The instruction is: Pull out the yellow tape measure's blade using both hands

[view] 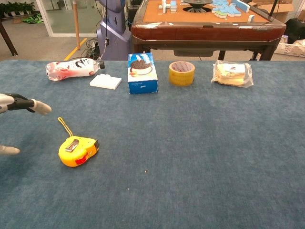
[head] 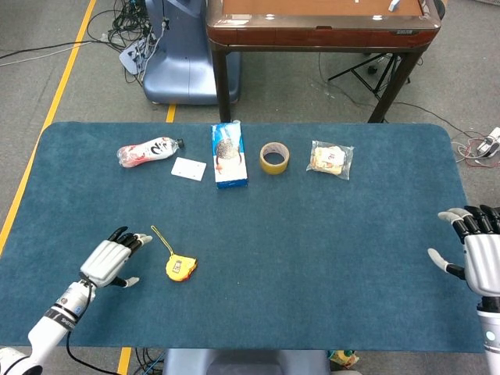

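tape measure: we see the yellow tape measure lying flat on the blue table, front-left area, yellow wrist loop trailing away from it toward the far side; blade not pulled out.
left hand: left hand hovers just left of the tape measure, fingers spread, holding nothing, not touching it; chest view only catches its fingertips at the left edge.
right hand: right hand at the table's right edge, well apart from the tape measure, fingers apart, nothing in it.
bottle: plastic bottle on its side at far left, looks empty but we can't really tell.
white block: small white block just beside the bottle.
box: blue box, closed, contents hidden.
tape roll: yellow tape roll right of the box.
bag: clear bag holding a pale packaged item, furthest right in the row.
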You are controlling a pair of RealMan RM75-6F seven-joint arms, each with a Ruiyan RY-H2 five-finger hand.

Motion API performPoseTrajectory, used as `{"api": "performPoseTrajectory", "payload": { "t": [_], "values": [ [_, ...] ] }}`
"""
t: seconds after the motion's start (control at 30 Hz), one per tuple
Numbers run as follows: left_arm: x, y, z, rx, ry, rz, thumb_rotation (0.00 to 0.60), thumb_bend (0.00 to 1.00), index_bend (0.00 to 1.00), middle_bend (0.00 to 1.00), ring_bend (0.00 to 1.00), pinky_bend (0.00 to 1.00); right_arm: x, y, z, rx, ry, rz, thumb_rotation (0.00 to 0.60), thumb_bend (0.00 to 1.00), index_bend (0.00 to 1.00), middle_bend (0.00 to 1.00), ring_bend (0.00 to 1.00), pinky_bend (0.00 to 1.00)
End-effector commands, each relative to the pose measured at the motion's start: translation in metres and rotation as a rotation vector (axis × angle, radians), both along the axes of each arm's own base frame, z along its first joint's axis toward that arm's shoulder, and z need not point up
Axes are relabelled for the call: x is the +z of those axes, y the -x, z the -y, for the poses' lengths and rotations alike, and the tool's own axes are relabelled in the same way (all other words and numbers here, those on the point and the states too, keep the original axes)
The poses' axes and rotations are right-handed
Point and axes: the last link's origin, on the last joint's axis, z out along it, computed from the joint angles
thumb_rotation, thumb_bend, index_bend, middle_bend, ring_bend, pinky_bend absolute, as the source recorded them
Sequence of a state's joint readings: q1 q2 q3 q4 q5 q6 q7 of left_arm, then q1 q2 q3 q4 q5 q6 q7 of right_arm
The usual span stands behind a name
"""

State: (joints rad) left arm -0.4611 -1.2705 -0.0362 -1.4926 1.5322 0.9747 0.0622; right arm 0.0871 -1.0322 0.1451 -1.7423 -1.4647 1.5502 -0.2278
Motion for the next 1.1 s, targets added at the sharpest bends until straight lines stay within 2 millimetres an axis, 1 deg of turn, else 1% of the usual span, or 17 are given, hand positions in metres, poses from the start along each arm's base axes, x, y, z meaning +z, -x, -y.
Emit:
{"api": "performPoseTrajectory", "payload": {
  "t": [0.03, 0.4, 0.6, 0.8, 1.1],
  "values": [
    [-0.012, -0.009, -0.005, -0.008, 0.030, -0.012, 0.600, 0.17, 0.15, 0.16, 0.15, 0.03, 0.000, 0.001, -0.001, -0.005, -0.002, 0.002, 0.600, 0.23, 0.33, 0.31, 0.21, 0.15],
    [-0.035, -0.026, -0.007, -0.023, 0.050, -0.020, 0.600, 0.17, 0.17, 0.16, 0.15, 0.03, 0.002, 0.009, -0.005, -0.025, 0.000, 0.007, 0.600, 0.23, 0.33, 0.31, 0.21, 0.15],
    [-0.044, -0.035, -0.007, -0.028, 0.047, -0.012, 0.600, 0.17, 0.20, 0.16, 0.15, 0.03, 0.003, 0.012, -0.006, -0.033, 0.000, 0.012, 0.600, 0.23, 0.33, 0.31, 0.21, 0.15],
    [-0.051, -0.038, -0.005, -0.028, 0.048, -0.019, 0.600, 0.17, 0.24, 0.16, 0.15, 0.03, 0.005, 0.015, -0.009, -0.039, 0.001, 0.015, 0.600, 0.23, 0.33, 0.31, 0.21, 0.15],
    [-0.061, -0.045, -0.002, -0.022, 0.056, -0.028, 0.600, 0.17, 0.24, 0.16, 0.15, 0.03, 0.008, 0.019, -0.011, -0.048, 0.005, 0.018, 0.600, 0.23, 0.33, 0.31, 0.21, 0.15]
  ]
}}
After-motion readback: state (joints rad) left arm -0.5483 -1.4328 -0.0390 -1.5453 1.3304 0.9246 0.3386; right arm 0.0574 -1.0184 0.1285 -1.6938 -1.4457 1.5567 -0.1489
